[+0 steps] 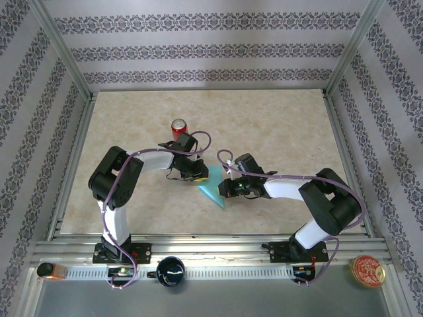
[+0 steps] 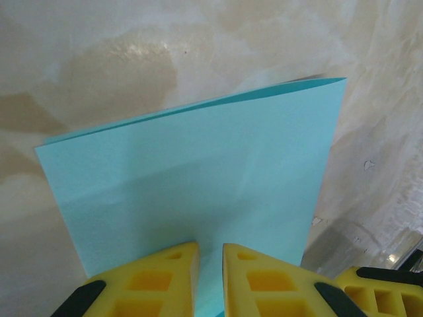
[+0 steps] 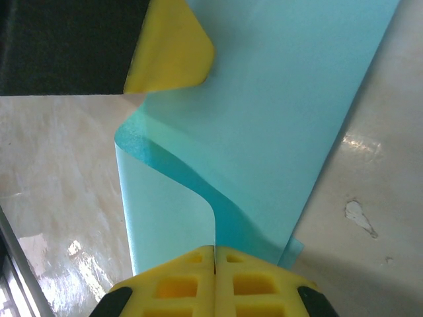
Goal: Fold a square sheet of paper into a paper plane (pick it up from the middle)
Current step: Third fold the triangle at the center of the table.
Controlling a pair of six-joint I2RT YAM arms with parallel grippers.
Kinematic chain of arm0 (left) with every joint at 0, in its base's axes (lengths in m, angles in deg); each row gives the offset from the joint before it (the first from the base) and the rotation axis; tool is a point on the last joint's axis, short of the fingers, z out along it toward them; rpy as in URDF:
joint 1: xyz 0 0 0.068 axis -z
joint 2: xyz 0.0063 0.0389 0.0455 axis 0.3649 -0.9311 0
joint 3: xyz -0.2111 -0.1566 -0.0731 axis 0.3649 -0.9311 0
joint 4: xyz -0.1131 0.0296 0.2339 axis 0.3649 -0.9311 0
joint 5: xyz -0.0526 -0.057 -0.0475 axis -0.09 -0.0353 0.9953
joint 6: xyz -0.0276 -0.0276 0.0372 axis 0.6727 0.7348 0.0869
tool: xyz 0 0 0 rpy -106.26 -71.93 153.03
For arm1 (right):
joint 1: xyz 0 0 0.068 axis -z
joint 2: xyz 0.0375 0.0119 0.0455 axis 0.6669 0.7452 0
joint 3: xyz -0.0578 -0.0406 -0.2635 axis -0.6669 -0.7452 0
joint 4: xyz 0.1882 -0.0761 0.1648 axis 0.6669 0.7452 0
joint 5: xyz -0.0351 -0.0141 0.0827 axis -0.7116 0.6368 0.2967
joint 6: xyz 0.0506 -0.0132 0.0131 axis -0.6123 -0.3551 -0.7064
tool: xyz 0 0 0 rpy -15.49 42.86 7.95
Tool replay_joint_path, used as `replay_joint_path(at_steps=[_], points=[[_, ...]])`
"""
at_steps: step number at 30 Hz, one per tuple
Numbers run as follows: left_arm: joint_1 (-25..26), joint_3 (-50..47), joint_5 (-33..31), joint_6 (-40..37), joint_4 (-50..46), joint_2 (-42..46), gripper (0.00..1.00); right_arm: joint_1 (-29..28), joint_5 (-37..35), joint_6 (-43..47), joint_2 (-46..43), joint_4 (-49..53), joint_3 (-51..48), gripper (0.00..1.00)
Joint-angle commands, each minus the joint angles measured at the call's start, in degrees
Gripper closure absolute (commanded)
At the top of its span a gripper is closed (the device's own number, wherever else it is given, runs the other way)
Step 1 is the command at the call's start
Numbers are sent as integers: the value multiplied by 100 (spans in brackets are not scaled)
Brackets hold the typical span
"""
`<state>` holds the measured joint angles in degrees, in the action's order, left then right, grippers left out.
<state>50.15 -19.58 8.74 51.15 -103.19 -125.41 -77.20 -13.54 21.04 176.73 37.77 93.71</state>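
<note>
The square sheet of paper [image 2: 198, 178], doubled over in a soft, unpressed fold, lies on the middle of the table [image 1: 277, 119]. The left gripper [image 2: 210, 247] rests over the paper with jaws slightly apart. The right gripper [image 3: 214, 249] is clamped tight on the looped layers. For a clean crease, the free edges should probably be matched first, then the loop flattened under gentle, even tension.

Setting: robotics lab test cell, with aluminium-profile frame [image 1: 62, 47] and patterned wallpaper panels [image 1: 211, 39] enclosing a marble-look counter [image 1: 277, 125], left arm [image 1: 115, 178] and right arm [image 1: 324, 198] bolted to the front rail [image 1: 211, 249].
</note>
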Motion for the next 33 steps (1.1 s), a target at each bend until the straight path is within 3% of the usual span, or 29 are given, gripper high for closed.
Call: replay_joint_path(at_steps=[1, 33], points=[[-27, -138, -62, 20, -166, 45, 82, 4, -8, 100, 94, 37, 83, 100], [-27, -168, -32, 29, -102, 41, 82, -33, -177, 114, 83, 195, 83, 100]])
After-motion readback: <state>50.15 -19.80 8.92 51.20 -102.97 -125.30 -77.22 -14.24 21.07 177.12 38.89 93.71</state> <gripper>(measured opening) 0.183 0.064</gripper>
